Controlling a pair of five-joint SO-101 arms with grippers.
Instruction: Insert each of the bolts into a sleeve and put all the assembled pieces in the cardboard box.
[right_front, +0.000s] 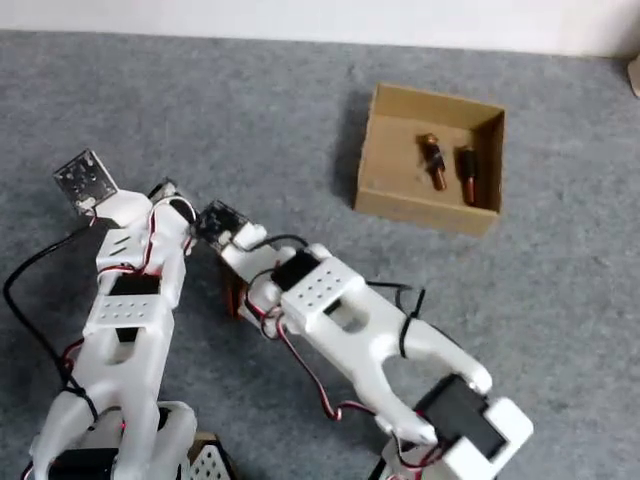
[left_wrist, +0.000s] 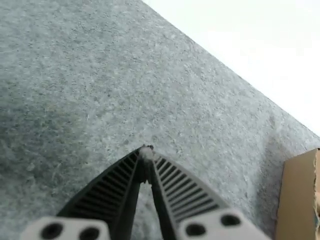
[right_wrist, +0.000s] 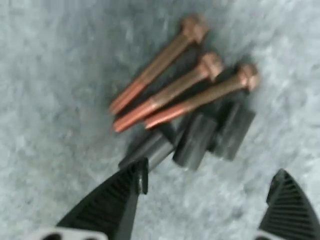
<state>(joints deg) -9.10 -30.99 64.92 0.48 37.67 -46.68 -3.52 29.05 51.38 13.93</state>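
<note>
Three copper bolts (right_wrist: 170, 92) lie side by side on the grey felt, and three black sleeves (right_wrist: 195, 140) lie just beside their tips. My right gripper (right_wrist: 211, 175) hangs open over the sleeves, one finger close to the nearest sleeve (right_wrist: 150, 147), with nothing between the fingers. In the high view a bit of copper (right_front: 232, 297) peeks out beside the right arm. My left gripper (left_wrist: 146, 155) is shut on nothing above bare felt. The cardboard box (right_front: 420, 212) stands at the back right with two assembled pieces (right_front: 432, 160) (right_front: 467, 175) inside.
The two arms stand close together at the front left, the right arm (right_front: 330, 300) angled across toward the left arm (right_front: 130, 300). Grey felt covers the table. A corner of the box (left_wrist: 300, 200) shows in the left wrist view.
</note>
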